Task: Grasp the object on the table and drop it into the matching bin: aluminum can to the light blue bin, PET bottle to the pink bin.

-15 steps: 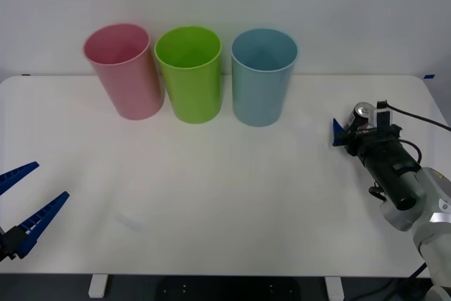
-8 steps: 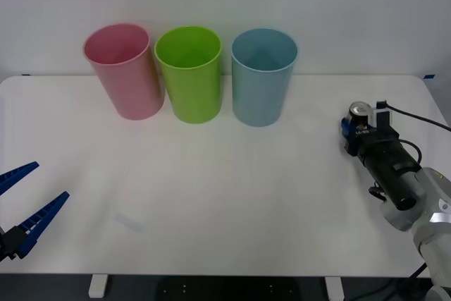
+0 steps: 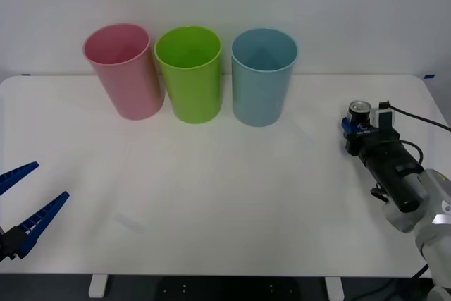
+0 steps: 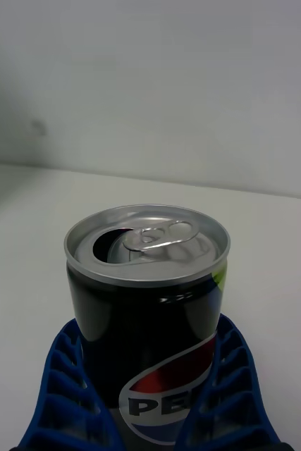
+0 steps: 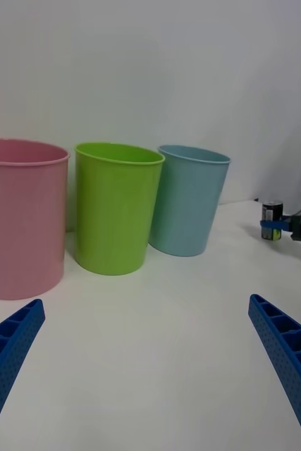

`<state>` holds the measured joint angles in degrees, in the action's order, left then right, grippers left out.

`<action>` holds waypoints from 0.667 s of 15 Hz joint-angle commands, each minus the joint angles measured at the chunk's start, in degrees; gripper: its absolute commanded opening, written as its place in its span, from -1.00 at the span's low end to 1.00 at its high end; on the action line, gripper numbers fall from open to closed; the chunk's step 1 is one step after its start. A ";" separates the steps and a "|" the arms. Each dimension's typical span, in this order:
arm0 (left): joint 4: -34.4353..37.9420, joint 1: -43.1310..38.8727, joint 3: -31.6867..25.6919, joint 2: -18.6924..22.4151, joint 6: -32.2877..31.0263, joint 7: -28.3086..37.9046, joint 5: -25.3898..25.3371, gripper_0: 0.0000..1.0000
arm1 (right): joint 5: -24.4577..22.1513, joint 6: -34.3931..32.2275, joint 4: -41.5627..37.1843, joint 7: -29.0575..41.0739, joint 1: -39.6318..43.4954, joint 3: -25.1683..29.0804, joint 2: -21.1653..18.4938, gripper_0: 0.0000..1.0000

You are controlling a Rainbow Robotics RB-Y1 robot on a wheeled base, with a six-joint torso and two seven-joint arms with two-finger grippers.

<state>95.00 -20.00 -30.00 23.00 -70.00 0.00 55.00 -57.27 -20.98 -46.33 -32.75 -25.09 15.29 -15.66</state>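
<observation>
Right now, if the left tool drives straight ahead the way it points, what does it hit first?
Likely the lime green bin: in the left wrist view it stands nearly centred ahead of the open left tool, with bare table before it. The pink bin sits just beside that line, and depth is uncertain.

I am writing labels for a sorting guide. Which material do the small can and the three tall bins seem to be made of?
The can, shut between the right gripper's fingers: metal, probably aluminium; bare silver top with pull tab, glossy dark printed side. The pink bin, green bin and light blue bin: apparently moulded plastic, with smooth single-colour walls and a soft sheen.
</observation>
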 commanded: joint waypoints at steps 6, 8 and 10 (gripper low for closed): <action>0.00 0.00 0.00 0.00 0.00 0.00 0.00 1.00 | -0.12 -2.04 -13.88 8.85 8.12 -2.37 -0.51 -1.00; 0.00 0.00 0.00 0.00 0.00 0.00 0.00 1.00 | -1.61 -2.83 -16.78 12.71 9.27 -2.63 -0.60 -1.00; 0.00 0.00 0.00 0.00 0.00 0.00 0.00 1.00 | -2.84 -4.33 -18.62 16.67 9.62 -2.72 -0.78 -1.00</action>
<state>95.00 -20.00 -30.00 23.00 -70.00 0.00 55.00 -59.60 -24.71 -64.37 -17.57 -15.57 12.58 -16.31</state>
